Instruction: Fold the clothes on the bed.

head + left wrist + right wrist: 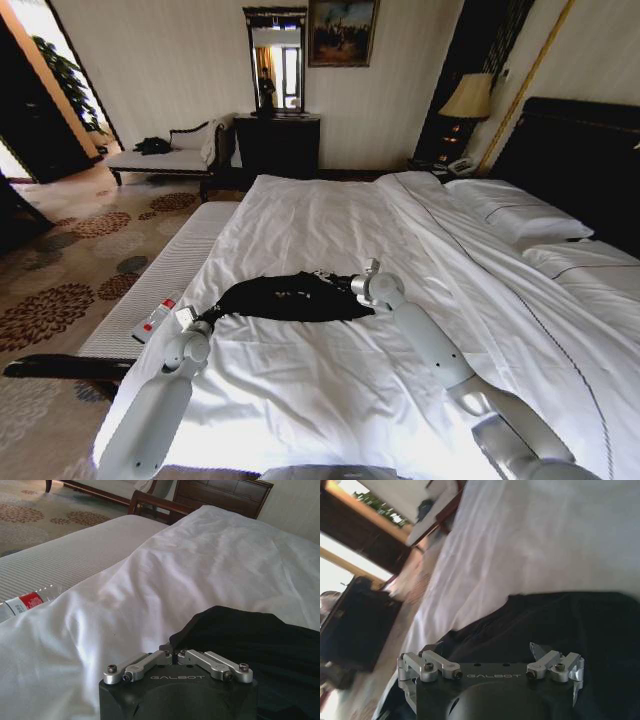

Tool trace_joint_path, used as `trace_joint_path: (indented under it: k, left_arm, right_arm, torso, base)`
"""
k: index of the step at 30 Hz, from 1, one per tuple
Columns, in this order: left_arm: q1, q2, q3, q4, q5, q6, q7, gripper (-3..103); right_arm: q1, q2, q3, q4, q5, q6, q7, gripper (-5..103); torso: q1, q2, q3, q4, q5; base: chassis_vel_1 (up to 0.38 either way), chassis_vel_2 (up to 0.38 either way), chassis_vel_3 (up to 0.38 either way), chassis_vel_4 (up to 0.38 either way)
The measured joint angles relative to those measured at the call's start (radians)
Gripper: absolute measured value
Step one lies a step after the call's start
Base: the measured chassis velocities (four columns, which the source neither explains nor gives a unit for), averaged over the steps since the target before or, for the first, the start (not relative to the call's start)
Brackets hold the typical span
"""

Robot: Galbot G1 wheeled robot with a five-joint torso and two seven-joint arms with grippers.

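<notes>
The clothes are one black T-shirt (285,298) bunched into a long strip on the white bed (330,215). My left gripper (192,318) is at the strip's left end. In the left wrist view the left gripper (172,650) is shut, pinching the edge of the T-shirt (250,635). My right gripper (368,272) is at the strip's right end. In the right wrist view the right gripper (484,647) stands open just over the T-shirt (560,620), with nothing held. The shirt's print is hidden.
A white-cushioned bench (165,275) runs along the bed's left side, with a red-labelled bottle (155,320) on it. Pillows (510,215) and a dark headboard (580,150) are at the right. A dark dresser (277,145) stands by the far wall.
</notes>
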Motion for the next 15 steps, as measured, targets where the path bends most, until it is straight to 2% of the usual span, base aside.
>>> trace_joint_path:
  k: [3,6,8,10,15]
  left_arm:
    - [0.001,0.002,-0.003,0.004,0.002,0.000,0.000,0]
    - [0.002,0.004,-0.006,0.006,0.002,0.000,0.000,0]
    - [0.005,0.005,-0.009,0.007,0.003,0.000,0.000,0]
    - [0.008,0.006,-0.011,0.007,0.003,0.000,0.000,0]
    - [0.011,0.007,-0.012,0.007,0.005,0.000,0.000,0]
  right_arm:
    - [-0.019,-0.006,-0.019,0.027,-0.030,0.007,-0.013,97]
    - [-0.022,-0.001,-0.012,0.033,-0.071,0.047,-0.030,94]
    - [-0.004,0.018,0.015,0.011,-0.095,0.101,-0.038,97]
    - [0.027,0.034,0.039,-0.035,-0.104,0.146,-0.028,100]
    - [0.058,0.042,0.040,-0.105,-0.127,0.163,0.005,100]
  torso:
    - [0.000,0.000,0.000,0.0000,0.0001]
    - [0.000,0.000,0.000,0.0000,0.0001]
    - [0.000,0.000,0.000,-0.0001,0.0002]
    - [0.000,0.000,0.000,0.0003,0.0000]
    - [0.000,0.000,0.000,0.0000,0.0000]
  base:
    - [0.000,0.000,0.000,0.000]
    - [0.000,0.000,0.000,0.000]
    - [0.000,0.000,0.000,0.000]
    - [0.000,0.000,0.000,0.000]
    - [0.000,0.000,0.000,0.000]
